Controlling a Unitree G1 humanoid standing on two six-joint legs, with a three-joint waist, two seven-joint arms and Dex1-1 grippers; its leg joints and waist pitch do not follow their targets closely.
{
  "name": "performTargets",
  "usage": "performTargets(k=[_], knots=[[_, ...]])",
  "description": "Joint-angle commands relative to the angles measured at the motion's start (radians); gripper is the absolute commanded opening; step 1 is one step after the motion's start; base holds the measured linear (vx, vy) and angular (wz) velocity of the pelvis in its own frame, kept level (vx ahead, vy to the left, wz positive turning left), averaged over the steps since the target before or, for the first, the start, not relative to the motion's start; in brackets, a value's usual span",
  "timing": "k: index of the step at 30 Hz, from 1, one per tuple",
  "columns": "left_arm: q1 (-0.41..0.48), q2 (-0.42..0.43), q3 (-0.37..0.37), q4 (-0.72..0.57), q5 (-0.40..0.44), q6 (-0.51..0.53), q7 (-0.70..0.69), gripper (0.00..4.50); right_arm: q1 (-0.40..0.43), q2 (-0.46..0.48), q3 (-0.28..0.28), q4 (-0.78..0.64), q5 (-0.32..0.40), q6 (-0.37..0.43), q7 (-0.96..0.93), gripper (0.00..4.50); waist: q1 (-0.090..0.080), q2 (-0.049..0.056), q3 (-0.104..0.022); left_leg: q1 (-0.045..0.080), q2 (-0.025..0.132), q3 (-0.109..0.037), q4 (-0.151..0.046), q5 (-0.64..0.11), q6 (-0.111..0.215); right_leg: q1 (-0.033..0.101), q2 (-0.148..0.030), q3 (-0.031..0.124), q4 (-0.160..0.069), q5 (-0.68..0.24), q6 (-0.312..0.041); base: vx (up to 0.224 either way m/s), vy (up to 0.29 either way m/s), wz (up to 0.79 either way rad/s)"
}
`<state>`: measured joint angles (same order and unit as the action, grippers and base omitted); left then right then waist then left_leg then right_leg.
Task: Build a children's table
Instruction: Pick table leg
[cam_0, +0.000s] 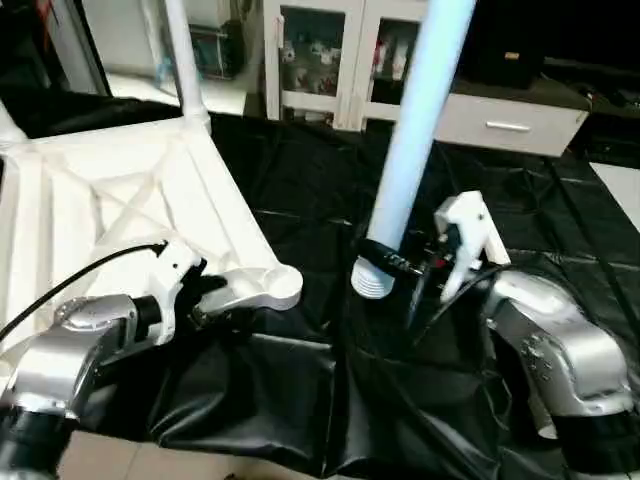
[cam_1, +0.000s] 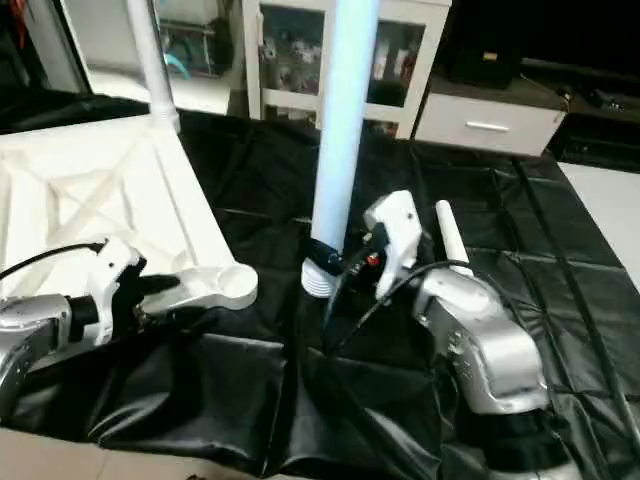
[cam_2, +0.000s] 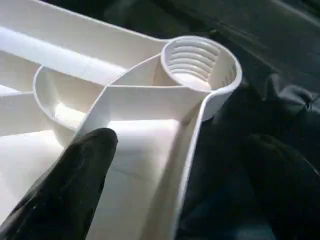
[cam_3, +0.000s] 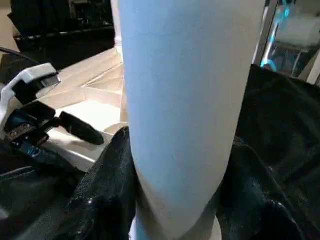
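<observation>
Right gripper (cam_0: 400, 262) clamps the loose leg (cam_0: 420, 110) just above its threaded end, holding it upright at frame centre so you can carry it to a socket. Left gripper (cam_0: 205, 300), lower left, has its fingers (cam_2: 75, 180) spread across the rim of the tabletop (cam_0: 110, 200), gripping nothing; judge this as bracing the part. Note the empty corner socket (cam_2: 200, 62) beside that gripper, close to the leg's end. 2 fitted legs stand at upper left.

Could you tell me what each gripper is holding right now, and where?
The right gripper clasps the leg just above its threaded end. The left gripper holds nothing.
</observation>
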<state>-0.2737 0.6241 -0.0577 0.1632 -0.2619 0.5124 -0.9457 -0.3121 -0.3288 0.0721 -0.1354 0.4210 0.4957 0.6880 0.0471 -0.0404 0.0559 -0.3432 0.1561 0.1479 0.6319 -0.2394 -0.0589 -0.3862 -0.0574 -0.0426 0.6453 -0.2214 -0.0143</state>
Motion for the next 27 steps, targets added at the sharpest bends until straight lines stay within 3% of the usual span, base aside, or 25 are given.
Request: performTargets(k=[1, 3, 6, 8, 11, 13, 14, 15, 17, 19, 22, 24, 27], knots=[[-0.007, 0.015, -0.019, 0.006, -0.004, 0.007, -0.026, 4.43, -0.011, -0.006, -0.003, -0.011, 0.009, 0.008, 0.004, 1.87, 0.007, 0.008, -0.062, -0.003, 0.059, -0.015, -0.087, 0.019, 0.039, 0.050, -0.086, 0.054, -0.058, 0.080, -0.253, 0.000, 0.000, 0.00], [-0.023, 0.033, -0.038, 0.019, 0.006, 0.006, -0.047, 4.43, -0.010, -0.016, -0.008, -0.022, 0.018, 0.023, 0.017, 1.87, 0.009, 0.009, -0.062, -0.003, 0.062, -0.013, -0.087, 0.013, 0.048, 0.048, -0.088, 0.053, -0.060, 0.066, -0.259, 0.000, 0.000, 0.00], [-0.056, 0.020, -0.062, 0.097, 0.065, -0.043, -0.017, 4.43, 0.005, -0.031, -0.010, -0.033, 0.019, 0.020, 0.029, 1.87, 0.011, 0.021, -0.057, -0.001, 0.063, -0.013, -0.090, -0.020, 0.037, 0.045, -0.083, 0.052, -0.065, 0.045, -0.259, 0.000, 0.000, 0.00], [-0.068, 0.018, -0.083, 0.111, 0.081, -0.055, -0.037, 4.18, 0.016, -0.049, -0.019, -0.054, 0.028, 0.028, 0.035, 1.87, 0.015, 0.033, -0.054, 0.004, 0.067, -0.014, -0.094, -0.081, 0.007, 0.044, -0.085, 0.054, -0.069, 0.002, -0.254, 0.000, 0.000, 0.00], [-0.089, 0.019, -0.106, 0.109, 0.087, -0.060, -0.068, 4.05, 0.031, -0.081, -0.047, -0.071, 0.037, 0.027, 0.053, 1.87, 0.015, 0.040, -0.049, 0.003, 0.068, -0.016, -0.100, -0.162, -0.021, 0.045, -0.089, 0.057, -0.079, -0.106, -0.239, 0.000, 0.000, 0.00], [-0.092, 0.023, -0.114, 0.110, 0.095, -0.067, -0.073, 3.91, 0.034, -0.085, -0.050, -0.071, 0.034, 0.025, 0.053, 1.87, 0.016, 0.034, -0.049, 0.002, 0.068, -0.017, -0.101, -0.178, -0.026, 0.046, -0.091, 0.058, -0.084, -0.153, -0.229, 0.000, 0.000, 0.00], [-0.098, 0.025, -0.122, 0.109, 0.098, -0.061, -0.078, 3.65, 0.035, -0.091, -0.055, -0.068, 0.031, 0.023, 0.056, 1.87, 0.016, 0.036, -0.050, 0.001, 0.068, -0.017, -0.100, -0.154, -0.023, 0.046, -0.091, 0.059, -0.082, -0.134, -0.231, 0.000, 0.000, 0.00], [-0.104, 0.033, -0.140, 0.102, 0.106, -0.053, -0.087, 3.65, 0.037, -0.093, -0.058, -0.065, 0.028, 0.022, 0.052, 1.87, 0.015, 0.027, -0.051, -0.001, 0.068, -0.016, -0.099, -0.139, -0.018, 0.048, -0.091, 0.059, -0.081, -0.120, -0.232, 0.000, 0.000, 0.00], [-0.120, 0.037, -0.161, 0.097, 0.111, -0.034, -0.098, 3.57, 0.036, -0.095, -0.063, -0.061, 0.028, 0.022, 0.050, 1.87, 0.017, 0.039, -0.053, -0.002, 0.066, -0.016, -0.095, -0.097, -0.007, 0.047, -0.091, 0.058, -0.076, -0.075, -0.242, 0.000, 0.000, 0.00], [-0.135, 0.038, -0.171, 0.103, 0.123, -0.021, -0.098, 3.24, 0.040, -0.096, -0.058, -0.061, 0.026, 0.016, 0.047, 1.87, 0.016, 0.038, -0.055, -0.002, 0.066, -0.015, -0.094, -0.076, -0.003, 0.048, -0.089, 0.056, -0.073, -0.035, -0.251, 0.000, 0.000, 0.00], [-0.150, 0.041, -0.179, 0.115, 0.144, -0.018, -0.102, 3.22, 0.039, -0.096, -0.056, -0.061, 0.025, 0.015, 0.045, 1.87, 0.018, 0.033, -0.055, -0.004, 0.067, -0.015, -0.094, -0.056, 0.008, 0.050, -0.089, 0.055, -0.070, -0.013, -0.261, 0.000, 0.000, 0.00], [-0.152, 0.041, -0.180, 0.114, 0.146, -0.011, -0.101, 2.78, 0.037, -0.096, -0.056, -0.060, 0.025, 0.015, 0.046, 1.87, 0.017, 0.034, -0.054, -0.003, 0.067, -0.015, -0.094, -0.067, 0.008, 0.049, -0.090, 0.055, -0.072, -0.028, -0.263, 0.000, 0.000, 0.00], [-0.153, 0.066, -0.199, 0.102, 0.169, 0.016, -0.105, 2.74, 0.023, -0.099, -0.053, -0.048, 0.019, 0.009, 0.057, 1.87, 0.018, 0.033, -0.051, -0.003, 0.067, -0.015, -0.096, -0.095, 0.003, 0.048, -0.092, 0.056, -0.078, -0.081, -0.255, 0.000, 0.000, 0.00]])
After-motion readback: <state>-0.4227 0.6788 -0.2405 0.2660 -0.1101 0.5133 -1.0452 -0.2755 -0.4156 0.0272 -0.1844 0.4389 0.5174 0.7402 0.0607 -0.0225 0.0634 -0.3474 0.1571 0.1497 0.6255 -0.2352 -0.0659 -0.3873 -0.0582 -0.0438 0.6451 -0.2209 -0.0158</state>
